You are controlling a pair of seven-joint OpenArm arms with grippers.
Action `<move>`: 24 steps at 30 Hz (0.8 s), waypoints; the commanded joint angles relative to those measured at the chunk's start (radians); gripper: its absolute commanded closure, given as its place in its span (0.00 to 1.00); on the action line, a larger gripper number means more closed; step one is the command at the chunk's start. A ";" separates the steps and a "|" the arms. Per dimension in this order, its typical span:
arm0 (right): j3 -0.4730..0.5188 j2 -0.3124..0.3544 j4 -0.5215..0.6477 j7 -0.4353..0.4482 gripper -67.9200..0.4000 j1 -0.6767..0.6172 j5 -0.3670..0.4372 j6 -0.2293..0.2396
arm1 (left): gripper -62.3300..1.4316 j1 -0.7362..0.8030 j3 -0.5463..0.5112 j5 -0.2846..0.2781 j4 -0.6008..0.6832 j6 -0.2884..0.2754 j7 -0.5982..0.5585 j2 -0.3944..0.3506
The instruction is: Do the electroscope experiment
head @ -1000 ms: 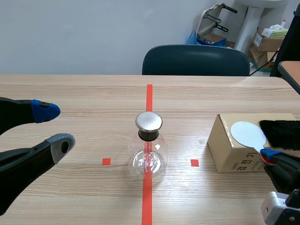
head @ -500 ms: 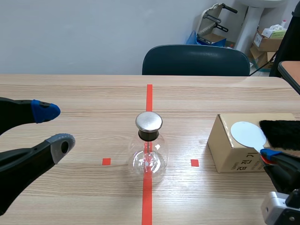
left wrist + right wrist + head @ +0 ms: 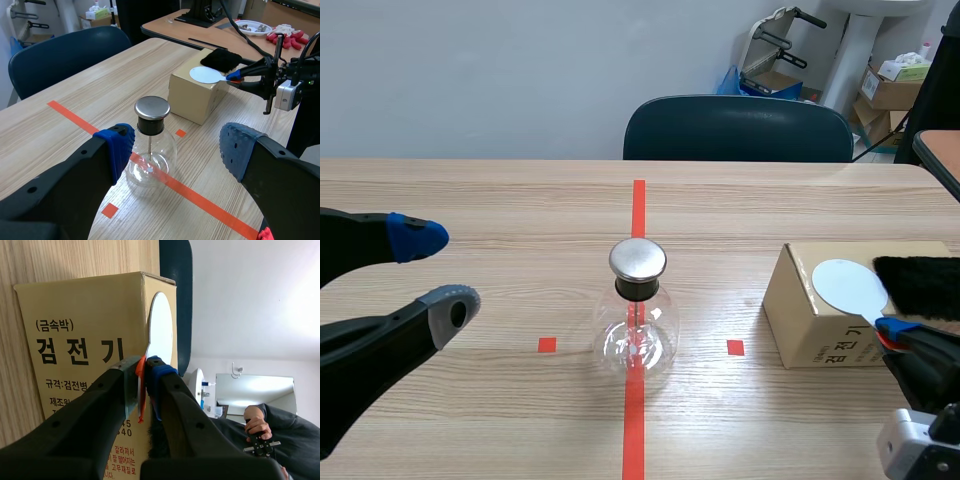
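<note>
1. The right tool (image 3: 144, 371) sits low at the near right corner of the surface (image 3: 480, 200), clenched on the orange-red handle (image 3: 140, 405) of the white disc (image 3: 847, 285).
2. The left tool (image 3: 435, 270) comes in level from the near left edge, released, with its fingers wide apart.
3. The electroscope flask (image 3: 637, 325) stands upright mid-surface on the red tape line, apart from both tools.
4. The disc and some black fur (image 3: 920, 283) lie on the cardboard box (image 3: 810, 320) by the right edge.
5. Nothing has shifted in the last second.

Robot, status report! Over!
Left gripper open, beside clear glass flask with silver cap. Right gripper shut on white round disc paddle, lying on tan cardboard box. Black furry cloth beside it.
</note>
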 commanded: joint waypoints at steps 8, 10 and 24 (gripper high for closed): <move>0.005 0.000 0.016 -0.007 0.98 0.011 0.003 -0.003 | 0.37 -0.003 -0.002 -0.010 0.012 -0.005 -0.016 0.005; 0.005 0.000 0.016 -0.007 0.98 0.011 0.003 -0.003 | 0.37 -0.003 -0.002 -0.010 0.012 -0.005 -0.016 0.006; 0.005 0.008 0.089 -0.076 0.98 0.008 -0.025 -0.011 | 0.37 -0.003 -0.002 0.026 0.012 -0.005 0.035 0.069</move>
